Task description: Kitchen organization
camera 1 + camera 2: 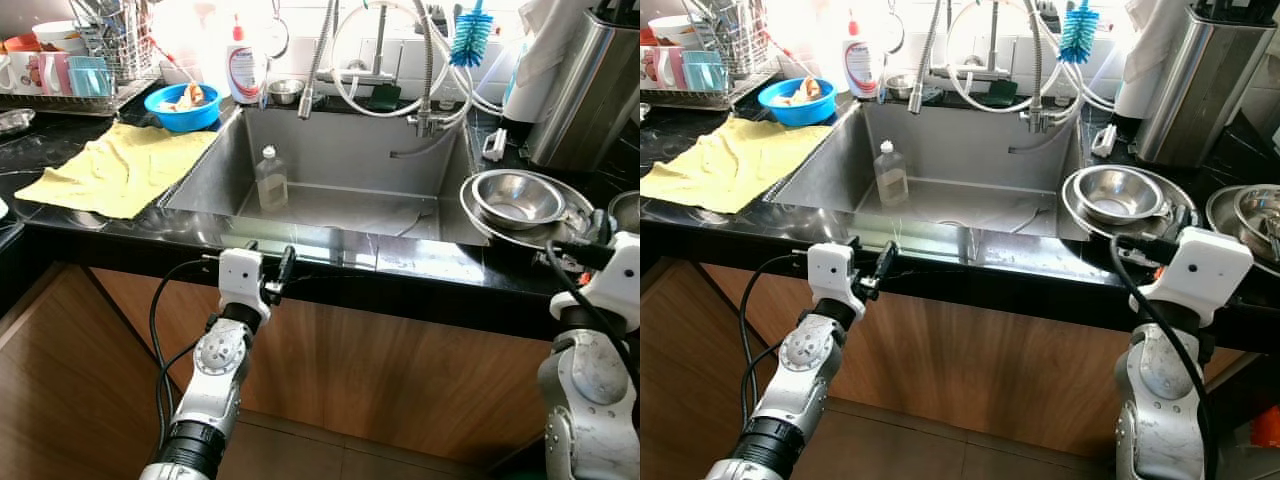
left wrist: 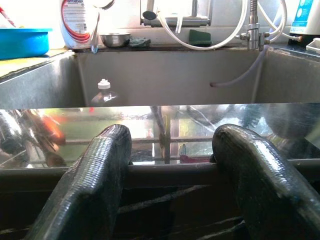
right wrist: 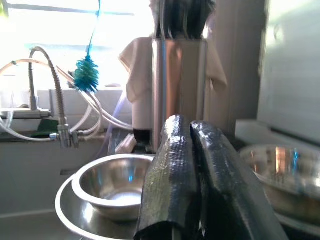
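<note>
Two grippers are showing from the head camera, both hanging at the front edge of the black table (image 1: 90,232). The left gripper (image 1: 272,272) is sitting just below that edge, in front of the steel sink (image 1: 420,170), with a clear bottle (image 1: 270,180) standing upright in the basin beyond it. The right gripper (image 1: 1152,243) is moving above the table's right side, just beside the stacked steel bowls (image 1: 1118,195). A yellow cloth (image 1: 120,168) is lying flat left of the sink, near a blue bowl (image 1: 183,105).

Looking along the left wrist, the two fingers (image 2: 95,185) are standing spread apart, and the bottle (image 2: 103,93) is showing past the sink's near rim.

Looking along the right wrist, the fingers (image 3: 170,185) are pressing together, empty, with the steel bowls (image 3: 112,187) close beside them and a steel canister (image 3: 177,85) rising behind.
</note>
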Tool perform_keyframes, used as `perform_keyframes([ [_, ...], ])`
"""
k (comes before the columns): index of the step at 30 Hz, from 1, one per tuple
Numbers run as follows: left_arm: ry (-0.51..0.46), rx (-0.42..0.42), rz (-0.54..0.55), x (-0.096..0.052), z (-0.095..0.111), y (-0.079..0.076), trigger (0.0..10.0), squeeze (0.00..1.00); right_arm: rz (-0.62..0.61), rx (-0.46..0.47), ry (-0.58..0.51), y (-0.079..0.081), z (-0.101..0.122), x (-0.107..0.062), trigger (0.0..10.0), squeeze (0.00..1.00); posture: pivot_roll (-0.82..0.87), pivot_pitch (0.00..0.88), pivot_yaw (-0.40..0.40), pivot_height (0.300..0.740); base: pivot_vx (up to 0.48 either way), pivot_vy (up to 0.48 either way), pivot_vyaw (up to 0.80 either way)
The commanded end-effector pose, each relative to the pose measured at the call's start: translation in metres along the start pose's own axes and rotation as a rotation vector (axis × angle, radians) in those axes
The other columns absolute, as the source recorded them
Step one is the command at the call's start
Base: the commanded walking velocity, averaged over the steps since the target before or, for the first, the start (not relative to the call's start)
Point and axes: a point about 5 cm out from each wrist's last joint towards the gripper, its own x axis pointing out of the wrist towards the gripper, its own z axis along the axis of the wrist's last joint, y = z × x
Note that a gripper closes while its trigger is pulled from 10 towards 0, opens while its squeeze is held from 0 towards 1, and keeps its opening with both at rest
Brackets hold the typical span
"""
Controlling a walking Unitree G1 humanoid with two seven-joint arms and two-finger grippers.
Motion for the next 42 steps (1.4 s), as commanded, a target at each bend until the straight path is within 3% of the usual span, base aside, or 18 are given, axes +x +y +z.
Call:
perform_keyframes([
  [1, 0.023, 0.009, 0.002, -0.001, -0.004, 0.001, 10.0, 0.00, 0.004, -0.004, -0.093, 0.002, 0.019, 0.003, 10.0, 0.00, -0.12, 0.000, 0.011, 0.740, 0.000, 0.000, 0.00],
  [8, 0.022, 0.005, 0.002, 0.000, -0.004, 0.001, 10.0, 0.00, 0.017, -0.015, -0.116, 0.003, 0.023, 0.006, 10.0, 0.00, -0.12, 0.000, 0.011, 0.740, 0.000, 0.000, 0.00],
  [11, 0.022, 0.005, 0.002, 0.000, -0.004, 0.001, 10.0, 0.00, 0.083, 0.000, -0.127, 0.009, 0.026, 0.010, 10.0, 0.00, -0.12, 0.000, 0.012, 0.740, 0.000, 0.000, 0.00],
  [13, 0.021, 0.004, 0.002, 0.000, -0.004, 0.000, 10.0, 0.00, 0.315, 0.025, -0.130, 0.032, 0.030, 0.010, 10.0, 0.00, -0.12, 0.000, 0.013, 0.740, 0.000, 0.000, 0.00],
  [16, 0.021, 0.005, 0.002, 0.000, -0.004, 0.000, 10.0, 0.00, 0.402, 0.033, -0.130, 0.040, 0.031, 0.008, 10.0, 0.00, -0.12, 0.000, 0.013, 0.740, 0.000, 0.000, 0.00],
  [17, 0.022, 0.005, 0.004, 0.000, -0.004, 0.001, 10.0, 0.00, 0.506, 0.046, -0.134, 0.049, 0.032, 0.007, 10.0, 0.00, -0.12, 0.000, 0.013, 0.740, 0.000, 0.000, 0.00],
  [22, 0.024, 0.004, 0.010, 0.000, -0.004, 0.001, 10.0, 0.00, 0.630, 0.067, -0.107, 0.058, 0.028, 0.009, 10.0, 0.00, -0.12, 0.000, 0.012, 0.740, 0.000, 0.000, 0.00],
  [27, 0.024, 0.007, 0.015, -0.001, -0.004, 0.002, 10.0, 0.00, 0.699, 0.096, -0.078, 0.064, 0.021, 0.012, 10.0, 0.00, -0.12, 0.000, 0.011, 0.740, 0.000, 0.000, 0.00],
  [33, 0.029, 0.009, 0.017, -0.001, -0.006, 0.003, 10.0, 0.00, 0.650, 0.123, -0.028, 0.058, 0.006, 0.028, 10.0, 0.00, -0.12, 0.000, 0.011, 0.740, 0.000, 0.000, 0.00],
  [37, 0.031, 0.009, 0.017, -0.001, -0.006, 0.003, 10.0, 0.00, 0.711, 0.134, -0.029, 0.063, 0.005, 0.034, 10.0, 0.00, -0.11, 0.000, 0.010, 0.740, 0.000, 0.000, 0.00],
  [42, 0.032, 0.008, 0.016, -0.001, -0.006, 0.002, 10.0, 0.00, 0.699, 0.179, 0.000, 0.065, -0.002, 0.043, 10.0, 0.00, -0.11, 0.000, 0.011, 0.740, 0.000, 0.000, 0.00],
])
